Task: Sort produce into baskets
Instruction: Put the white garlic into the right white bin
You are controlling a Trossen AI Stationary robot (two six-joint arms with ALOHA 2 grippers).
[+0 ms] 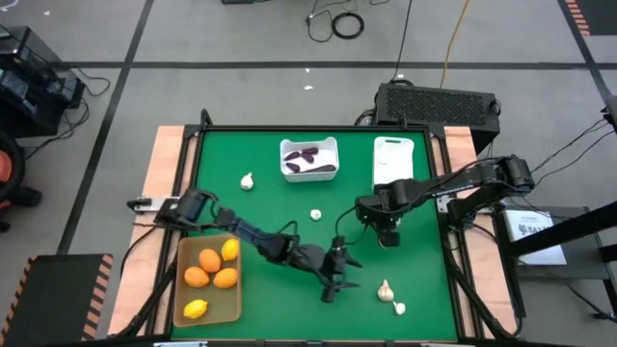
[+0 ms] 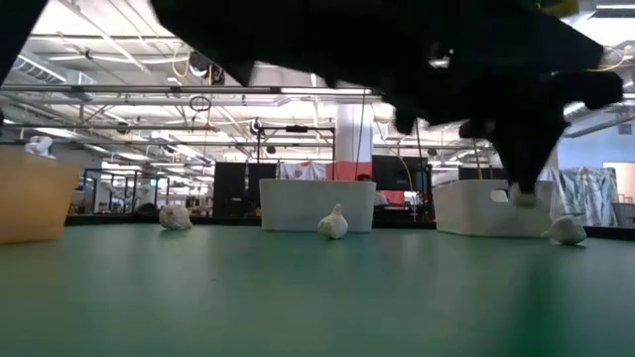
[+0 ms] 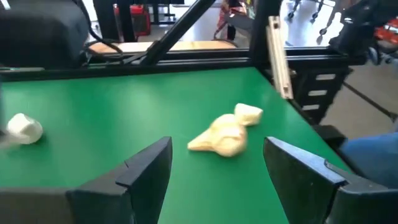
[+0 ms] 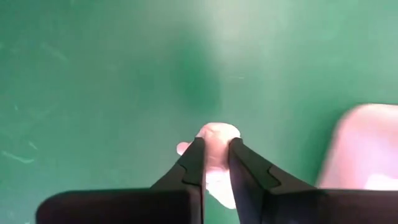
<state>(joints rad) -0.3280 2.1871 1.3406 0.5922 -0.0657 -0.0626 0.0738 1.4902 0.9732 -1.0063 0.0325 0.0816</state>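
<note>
My right gripper (image 1: pixel 388 236) points down over the green table's middle right, shut on a white garlic bulb (image 4: pixel 214 132). My left gripper (image 1: pixel 352 273) reaches low across the table's near middle and is open. Two garlic bulbs (image 3: pixel 225 134) lie together on the green surface just ahead of its fingertips, untouched. The tan tray (image 1: pixel 207 280) at the near left holds several orange and yellow fruits. The squarish white bin (image 1: pixel 309 160) at the far middle holds dark purple pieces. The narrow white bin (image 1: pixel 393 161) stands at the far right. My right gripper pinches the garlic bulb by its two sides (image 4: pixel 211 134) between the two fingers, which come from above and point down. The bulb's pale body shows on both sides of the fingers. In the low view the bulb (image 2: pixel 523 195) hangs under the fingertips, clear of the table.
Loose garlic bulbs lie at the far left (image 1: pixel 248 180) and at the middle (image 1: pixel 315 215) of the table. The pair near the front right (image 1: pixel 390 294) sits close to the table's near edge. A black frame rims the table.
</note>
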